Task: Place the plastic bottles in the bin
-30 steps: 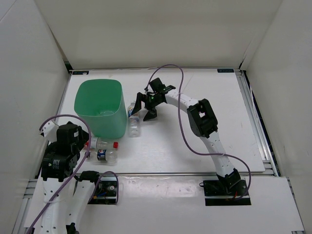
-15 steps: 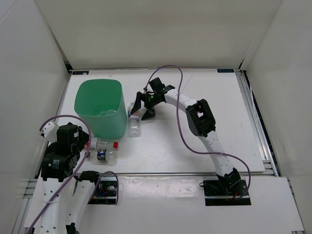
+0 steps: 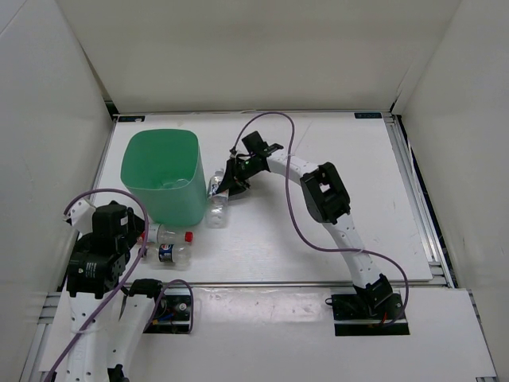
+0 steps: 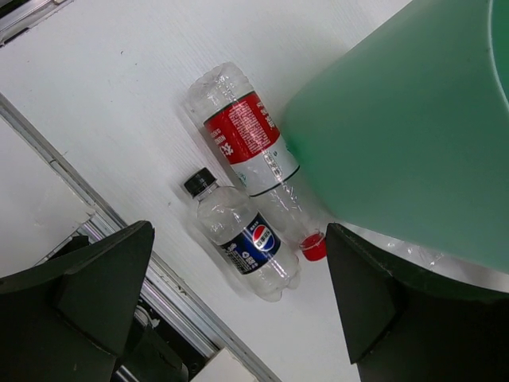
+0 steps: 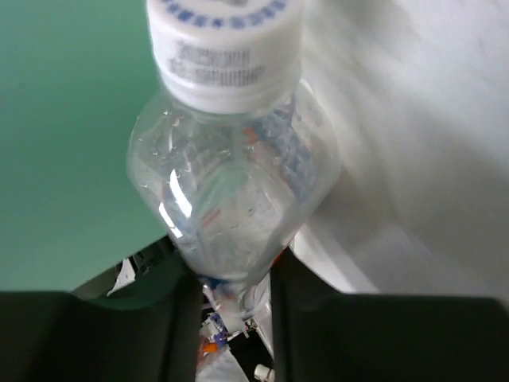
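Bottle (image 5: 238,199) in right tool (image 5: 232,293), beside bin (image 3: 181,205)

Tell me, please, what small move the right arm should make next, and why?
Probably lift straight up: the right gripper seems closed on a bottle low beside the bin, below its rim.

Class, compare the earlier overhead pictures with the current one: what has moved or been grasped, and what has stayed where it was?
The right gripper stayed near the bin and closed on the white-blue label bottle lying beside it. The left arm, the bin, the red-label bottle and the dark-blue-label bottle stayed put.
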Tool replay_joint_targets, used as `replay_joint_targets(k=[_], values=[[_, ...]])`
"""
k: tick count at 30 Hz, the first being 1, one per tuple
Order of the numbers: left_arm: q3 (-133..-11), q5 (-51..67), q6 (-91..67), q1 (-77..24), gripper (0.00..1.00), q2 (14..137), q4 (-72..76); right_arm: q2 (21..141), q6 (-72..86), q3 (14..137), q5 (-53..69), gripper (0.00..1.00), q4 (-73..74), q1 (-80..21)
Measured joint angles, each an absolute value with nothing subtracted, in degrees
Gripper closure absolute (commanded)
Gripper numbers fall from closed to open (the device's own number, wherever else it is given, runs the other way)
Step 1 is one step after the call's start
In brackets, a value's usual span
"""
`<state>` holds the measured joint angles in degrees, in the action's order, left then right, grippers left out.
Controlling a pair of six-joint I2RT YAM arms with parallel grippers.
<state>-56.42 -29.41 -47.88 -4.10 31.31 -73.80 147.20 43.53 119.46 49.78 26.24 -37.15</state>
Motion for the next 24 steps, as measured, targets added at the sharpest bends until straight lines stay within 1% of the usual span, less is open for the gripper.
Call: replay_joint_targets(k=[2,3,5,7,10,14,18,24], values=[[-56.4,-29.4,-47.9,-4.1,0.00,30.9,-73.8,145.6,42.7,117.7,49.1,0.83,26.6,-36.6],[-56.4,-29.4,-47.9,-4.1,0.00,30.7,-73.8,144.6,42.2,116.2,48.9,0.88,26.6,-36.3],[-56.4,-29.4,-47.9,-4.1,0.00,30.5,-73.7,142.4,41.1,113.3,48.3,0.95,27.1,-35.7],[-56.4,-29.5,-47.9,-4.1,0.00,30.5,-73.6,139.3,40.1,109.4,46.7,0.98,28.1,-34.9],[-56.4,-29.6,-47.9,-4.1,0.00,30.4,-72.9,134.3,38.2,104.4,42.9,0.99,31.2,-33.3],[-56.3,-30.1,-47.9,-4.1,0.00,29.7,-71.6,128.8,36.1,103.4,38.7,0.99,35.2,-31.4],[-55.8,-30.5,-48.0,-4.1,0.00,29.4,-70.4,123.7,35.6,107.2,37.0,1.00,37.9,-30.7],[-55.1,-30.7,-48.0,-4.1,0.00,29.4,-69.3,118.8,37.5,121.0,36.0,1.00,38.6,-31.8]])
